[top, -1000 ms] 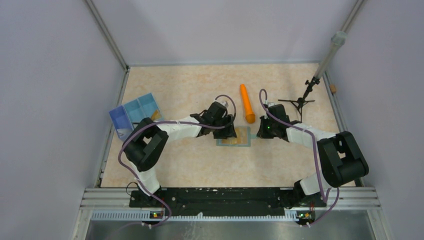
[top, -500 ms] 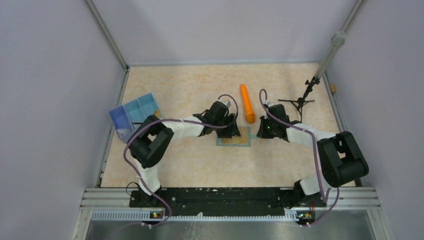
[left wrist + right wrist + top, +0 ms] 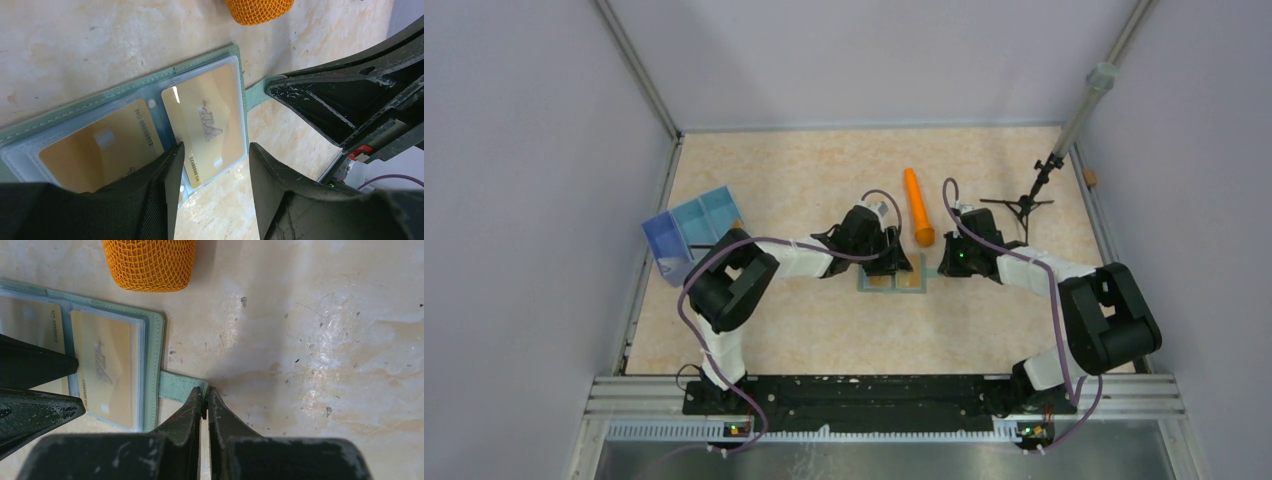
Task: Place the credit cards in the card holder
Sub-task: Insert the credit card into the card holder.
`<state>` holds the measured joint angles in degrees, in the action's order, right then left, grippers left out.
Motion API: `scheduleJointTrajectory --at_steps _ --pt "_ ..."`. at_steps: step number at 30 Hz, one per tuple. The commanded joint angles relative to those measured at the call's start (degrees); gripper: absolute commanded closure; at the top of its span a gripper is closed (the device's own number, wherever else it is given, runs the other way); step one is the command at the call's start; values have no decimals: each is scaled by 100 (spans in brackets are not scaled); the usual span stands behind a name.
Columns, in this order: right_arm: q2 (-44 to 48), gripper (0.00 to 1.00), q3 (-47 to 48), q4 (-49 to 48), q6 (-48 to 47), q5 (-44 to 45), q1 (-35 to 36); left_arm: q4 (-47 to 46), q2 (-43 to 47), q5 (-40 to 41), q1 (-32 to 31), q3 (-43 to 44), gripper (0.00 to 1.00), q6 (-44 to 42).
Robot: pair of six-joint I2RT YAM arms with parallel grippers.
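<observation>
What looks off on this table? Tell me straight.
Nothing stands out. The holder lies open and flat, and two cards sit squarely in its clear sleeves. The orange cylinder lies close by its far edge. The table shows only small scuffs and specks, with no spills.

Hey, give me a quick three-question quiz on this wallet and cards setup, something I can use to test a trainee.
1. True or false: the card holder lies folded shut.
2. Fill in: the left claw hangs with its jaws ___ over the credit cards in their sleeves.
3. Which one has its tips together at the strap tab of the holder? A. the left claw. B. the right claw. C. neither.

Key: 1 false, it lies open on the table. 2 open. 3 B.
</observation>
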<state>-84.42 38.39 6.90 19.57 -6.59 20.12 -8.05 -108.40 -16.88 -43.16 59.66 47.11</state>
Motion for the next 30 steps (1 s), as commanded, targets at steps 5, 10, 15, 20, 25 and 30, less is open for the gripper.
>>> scheduleJointTrajectory --at_steps 5,10,15,20,25,30 --pt "137 100 37 101 -38 70 -32 -825 -113 -98 -105 -139 45 265" --pt "133 100 43 106 -39 66 -31 -1020 -188 -231 -132 -165 45 340" --pt "184 100 37 127 -24 141 -26 -266 66 258 -124 -77 41 6" --pt "211 100 62 192 -12 244 -30 179 291 519 -123 -27 37 -216" --pt "397 100 79 344 -6 374 -27 243 604 338 -123 -28 31 -314" --pt "710 100 226 653 -26 331 -27 255 953 1 -85 7 26 -389"
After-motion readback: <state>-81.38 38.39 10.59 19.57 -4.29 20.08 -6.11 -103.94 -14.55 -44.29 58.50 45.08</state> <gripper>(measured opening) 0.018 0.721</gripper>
